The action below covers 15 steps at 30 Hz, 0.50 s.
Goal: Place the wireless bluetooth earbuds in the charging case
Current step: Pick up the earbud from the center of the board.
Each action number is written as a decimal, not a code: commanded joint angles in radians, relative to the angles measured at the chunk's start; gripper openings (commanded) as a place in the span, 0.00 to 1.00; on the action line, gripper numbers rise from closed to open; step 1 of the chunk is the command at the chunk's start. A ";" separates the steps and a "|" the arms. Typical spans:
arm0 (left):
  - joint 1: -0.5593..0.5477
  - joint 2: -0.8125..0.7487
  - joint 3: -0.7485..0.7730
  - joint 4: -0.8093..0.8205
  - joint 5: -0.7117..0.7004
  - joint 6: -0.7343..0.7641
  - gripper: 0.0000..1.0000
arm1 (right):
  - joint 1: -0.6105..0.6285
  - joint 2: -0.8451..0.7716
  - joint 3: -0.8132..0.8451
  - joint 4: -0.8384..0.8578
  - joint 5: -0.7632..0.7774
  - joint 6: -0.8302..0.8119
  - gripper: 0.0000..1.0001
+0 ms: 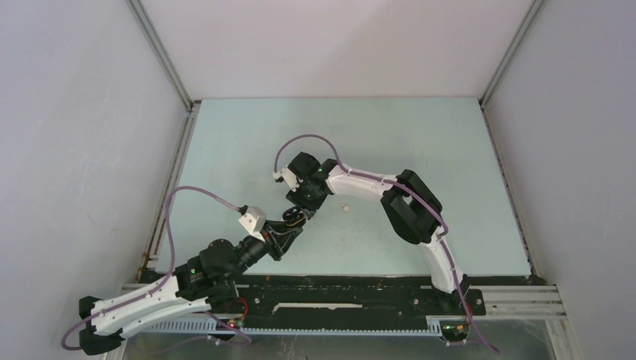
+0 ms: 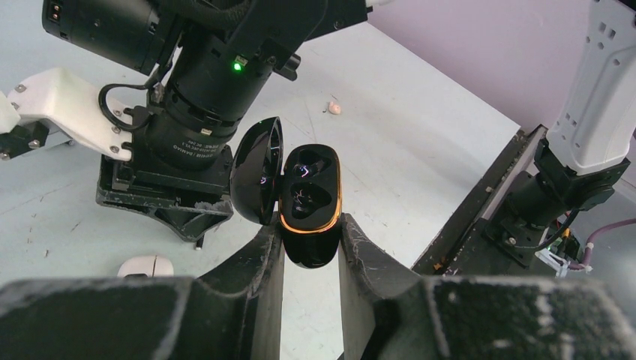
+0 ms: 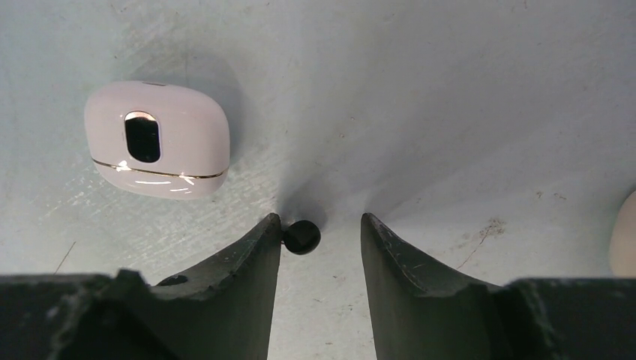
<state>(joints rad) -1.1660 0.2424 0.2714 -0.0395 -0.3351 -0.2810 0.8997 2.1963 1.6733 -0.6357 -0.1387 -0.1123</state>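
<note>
from above, your left gripper (image 1: 289,226) is clamped on the black charging case (image 1: 296,217). the right gripper (image 1: 300,199) hangs just behind that case. a beige-pink bud (image 1: 346,208) lies on the table (image 1: 420,135) to the right of the case, apart from both arms.

in the left wrist view the case stands upright between the fingers (image 2: 255,270). its lid (image 2: 256,171) is swung open to the left, and both sockets are empty and face the wrist. a pale case (image 2: 146,265) lies on the table, low and to the left of the black one. hold the black case firm and level, because any wobble here will likely spoil the insertion.

in the right wrist view the black case is out of sight. the jaws stand apart with a black bud (image 3: 301,237) between them. the bud touches one finger only, and the other finger is clear of it. you cannot tell whether it rests on the table or clings to that finger.

centre the jaws on the bud before you close, and close gently, since so small and round a thing will probably squirt sideways. then lift straight up, carry it over the open case and line it up with a socket. lower it until it seats, and only then let go.
</note>
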 commanded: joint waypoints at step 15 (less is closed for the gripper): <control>-0.008 0.036 -0.007 0.088 0.035 -0.015 0.00 | 0.015 -0.083 -0.086 0.028 0.025 -0.052 0.33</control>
<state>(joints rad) -1.1671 0.2726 0.2687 -0.0010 -0.3176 -0.2874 0.9035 2.1464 1.5936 -0.6113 -0.1120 -0.1513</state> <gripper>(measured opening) 0.292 0.348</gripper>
